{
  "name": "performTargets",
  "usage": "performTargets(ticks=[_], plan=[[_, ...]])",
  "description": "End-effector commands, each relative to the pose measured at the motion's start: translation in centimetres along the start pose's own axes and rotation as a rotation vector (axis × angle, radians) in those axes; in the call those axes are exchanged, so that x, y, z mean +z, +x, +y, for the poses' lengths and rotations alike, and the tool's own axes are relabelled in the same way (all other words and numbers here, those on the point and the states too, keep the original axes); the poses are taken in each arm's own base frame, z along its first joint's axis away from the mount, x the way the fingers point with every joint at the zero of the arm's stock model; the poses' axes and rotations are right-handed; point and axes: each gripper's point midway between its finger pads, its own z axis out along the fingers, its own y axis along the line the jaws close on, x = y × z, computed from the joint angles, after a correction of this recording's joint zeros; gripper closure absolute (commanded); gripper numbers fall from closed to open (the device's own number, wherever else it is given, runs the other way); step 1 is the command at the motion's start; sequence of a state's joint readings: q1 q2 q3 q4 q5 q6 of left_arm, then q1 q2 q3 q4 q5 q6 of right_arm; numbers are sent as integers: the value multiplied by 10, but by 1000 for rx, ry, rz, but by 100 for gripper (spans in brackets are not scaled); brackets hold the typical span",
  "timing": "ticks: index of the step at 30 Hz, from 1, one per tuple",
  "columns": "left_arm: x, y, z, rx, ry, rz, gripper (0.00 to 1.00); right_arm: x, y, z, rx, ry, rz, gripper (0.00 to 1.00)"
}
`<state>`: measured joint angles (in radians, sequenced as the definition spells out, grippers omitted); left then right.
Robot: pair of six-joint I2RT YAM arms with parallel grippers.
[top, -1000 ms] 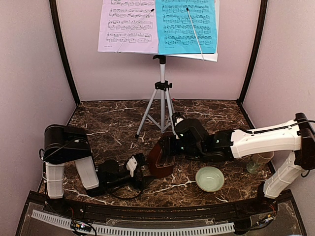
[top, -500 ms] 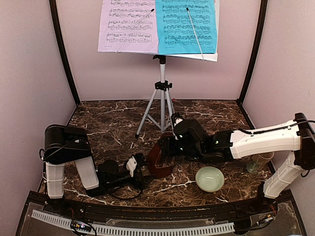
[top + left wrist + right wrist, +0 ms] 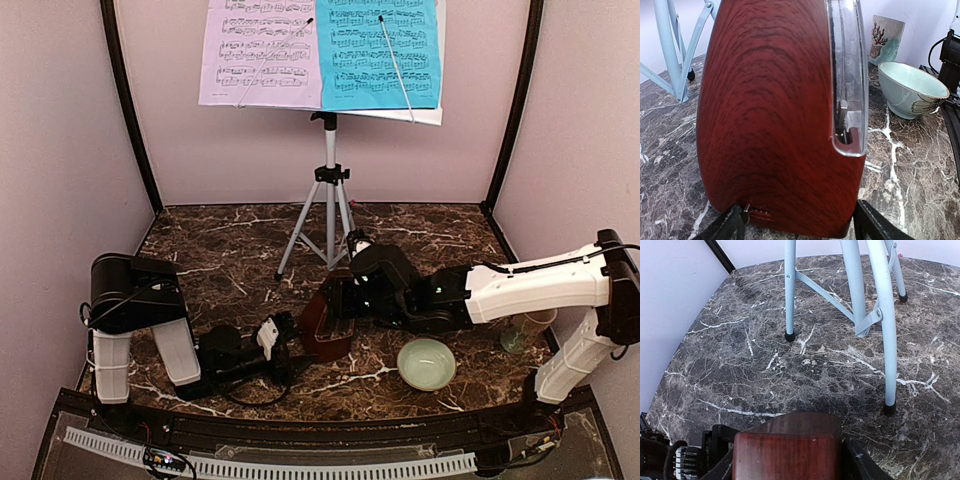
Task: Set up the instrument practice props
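Pale lilac walls (image 3: 60, 150) with black corner posts (image 3: 128, 110) enclose a dark brown marble tabletop (image 3: 230, 250) veined in white.

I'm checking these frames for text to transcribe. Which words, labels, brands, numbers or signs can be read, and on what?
None can be read.
lavender page: printed music staves, too small to read.
cyan page: printed music staves, too small to read.
mug: a red coral picture, no words.
bowl: an insect drawing, no words.
metronome: plain wood grain, no label in view.
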<state>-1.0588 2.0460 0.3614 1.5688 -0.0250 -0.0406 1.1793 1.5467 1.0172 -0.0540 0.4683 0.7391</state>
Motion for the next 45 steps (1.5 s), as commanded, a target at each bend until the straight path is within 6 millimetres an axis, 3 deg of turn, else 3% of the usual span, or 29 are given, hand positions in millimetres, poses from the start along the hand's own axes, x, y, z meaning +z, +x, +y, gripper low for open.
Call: performTargets(ticks=[1, 9, 13, 17, 21, 25, 37, 41, 45], plan=[[1, -5, -1, -3, 1, -21, 25, -8, -26, 32, 65, -94, -77, 100], [-2, -5, 1, -8, -16, -25, 28, -9, -26, 34, 69, -98, -82, 100], [-6, -7, 5, -19, -33, -36, 21, -9, -28, 40, 64, -112, -86, 100], [-10, -10, 7, -35, -47, -40, 14, -11, -29, 45, 54, -124, -87, 86], [-14, -12, 10, -50, -66, -38, 8, -12, -30, 50, 50, -137, -86, 57], [-20, -11, 17, -63, -101, -33, 4, -17, -32, 53, 49, -153, -93, 38], [-33, -12, 27, -79, -153, -20, 1, -35, -37, 60, 50, -248, -124, 10], [-37, -13, 38, -108, -183, -9, 1, -50, -40, 51, 56, -298, -157, 0], [-46, -14, 54, -159, -223, -7, 1, -59, -38, 34, 64, -321, -163, 0]])
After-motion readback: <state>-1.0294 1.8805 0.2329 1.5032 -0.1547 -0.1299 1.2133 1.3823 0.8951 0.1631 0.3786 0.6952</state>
